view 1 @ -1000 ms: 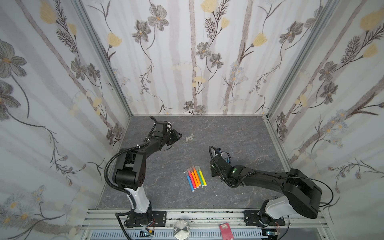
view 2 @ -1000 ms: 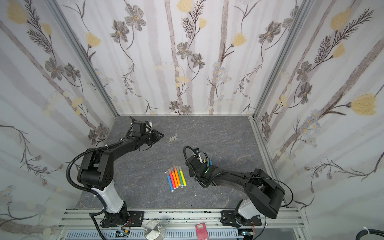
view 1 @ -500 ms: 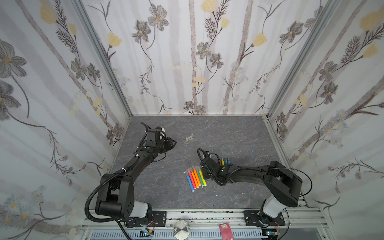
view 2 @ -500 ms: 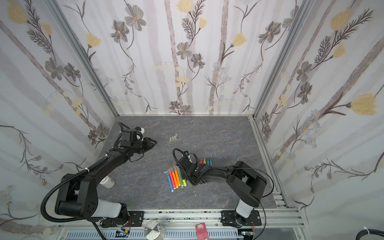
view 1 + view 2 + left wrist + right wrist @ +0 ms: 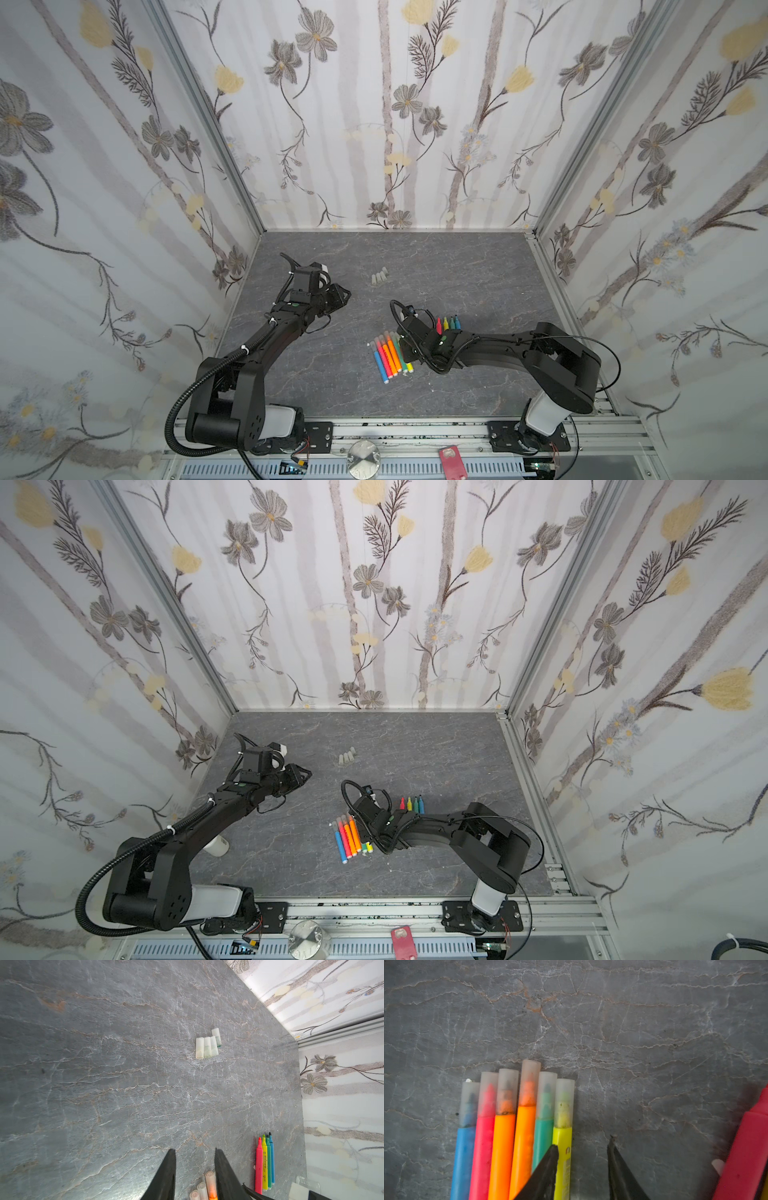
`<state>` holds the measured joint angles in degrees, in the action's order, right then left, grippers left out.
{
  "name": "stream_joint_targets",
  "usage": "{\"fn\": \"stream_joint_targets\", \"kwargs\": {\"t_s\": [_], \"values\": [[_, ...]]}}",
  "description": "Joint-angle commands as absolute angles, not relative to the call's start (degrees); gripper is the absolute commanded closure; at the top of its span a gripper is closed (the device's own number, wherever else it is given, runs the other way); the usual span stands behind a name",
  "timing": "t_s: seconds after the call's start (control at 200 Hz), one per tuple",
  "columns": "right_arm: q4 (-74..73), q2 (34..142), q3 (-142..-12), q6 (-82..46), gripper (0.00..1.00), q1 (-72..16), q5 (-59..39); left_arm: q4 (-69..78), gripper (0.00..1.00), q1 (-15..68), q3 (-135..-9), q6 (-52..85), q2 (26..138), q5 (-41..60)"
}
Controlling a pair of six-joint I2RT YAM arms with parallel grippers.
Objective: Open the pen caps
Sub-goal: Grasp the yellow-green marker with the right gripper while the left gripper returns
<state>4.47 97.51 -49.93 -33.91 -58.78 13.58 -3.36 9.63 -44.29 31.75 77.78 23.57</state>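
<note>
Near the middle of the grey table (image 5: 457,266), toward its near edge: a row of six capped pens (image 5: 388,357) (image 5: 349,837) (image 5: 512,1136), blue, pink, two orange, green and yellow, lying flat and touching side by side. Pushed onto their far ends, frosted caps (image 5: 529,1084), tips dimly visible through them. Just right of the row, partly under the right arm, four bare pens (image 5: 448,323) (image 5: 411,804) (image 5: 265,1163), tips pointing far. Well beyond, toward the far middle, four loose caps (image 5: 380,276) (image 5: 347,757) (image 5: 207,1046) bunched together.

As for the right gripper (image 5: 582,1142): low over the right end of the row, jaws partly apart and gripping nothing, one fingertip above the seam between the green barrel and the yellow pen (image 5: 563,1136), the other over bare table, so the yellow barrel sits inside the gap. As for the left gripper (image 5: 194,1150) (image 5: 343,296): off to the left and farther back, apart from the pens, jaws a modest way apart, empty.

Judged light, stiff and smooth. Likely to roll or skid if nudged, and to drag a neighbour along. Best to clamp the barrel at mid-length, pinch the cap across its round sides near the rim, then pull straight along the axis. Probably a snug friction fit, so expect a sudden release
</note>
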Motion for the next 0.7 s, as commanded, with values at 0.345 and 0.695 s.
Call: {"fn": "stream_joint_targets", "kwargs": {"t_s": [0.345, 0.695], "values": [[7.76, 100.4, -52.63, -34.06, 0.62, -59.56, 13.99, -2.61, 0.69, 9.49, -44.18, 31.79, 77.34, 23.38], [7.59, 99.31, -48.08, -35.03, 0.7, -60.2, 12.81, -3.39, 0.68, 9.62, -44.66, 31.84, 77.17, 24.42]]}}
